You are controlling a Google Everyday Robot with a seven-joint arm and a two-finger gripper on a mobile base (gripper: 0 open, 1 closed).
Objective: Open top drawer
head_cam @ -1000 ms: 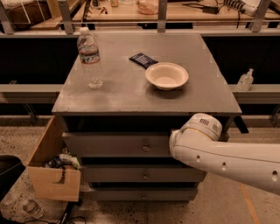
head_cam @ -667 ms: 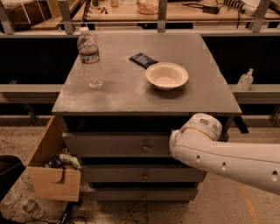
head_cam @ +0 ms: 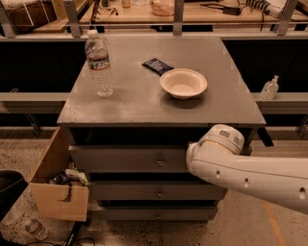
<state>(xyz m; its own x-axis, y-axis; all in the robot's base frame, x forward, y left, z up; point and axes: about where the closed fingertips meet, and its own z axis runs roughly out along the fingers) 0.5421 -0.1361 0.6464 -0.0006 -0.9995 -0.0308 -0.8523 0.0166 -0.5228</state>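
though the water bottle (head_cam: 98,65), clear plastic w/ a white cap, carries a label band w/ red and blue on it, no word of it can be read. it stands upright near the left edge of the square grey metal cabinet top (head_cam: 130,103). the flat dark packet (head_cam: 157,66) just behind the round cream bowl (head_cam: 183,82) has pale marks, also unreadable. the bowl sits right of centre, apart from the water bottle.

top drawer (head_cam: 125,159): wide grey front directly under the cabinet top, below a dark gap, w/ a small round brass knob (head_cam: 160,162) at its centre. looks partly pulled out. its right end is covered by the white robot arm (head_cam: 250,175), which comes in from the lower right edge and is cut off there. a small dark grille patch shows on the arm's rounded end, no text legible.

gripper: hidden behind that rounded arm end, somewhere by the right part of the top drawer front, right of the knob. whether it's spread, closed or gripping anything can't be told.

below: middle grey drawer front (head_cam: 130,191) and bottom grey drawer front (head_cam: 130,213), each narrower, like knobs.

left of the cabinet, a tan cardboard box w/ a notched front (head_cam: 57,202), holding mixed clutter too dim to name. a black object (head_cam: 7,190) is cut off at the left edge. a small clear pump bottle (head_cam: 270,88) stands on the ledge at right, label unreadable. the wooden workbench (head_cam: 139,13) behind is cropped at the top.
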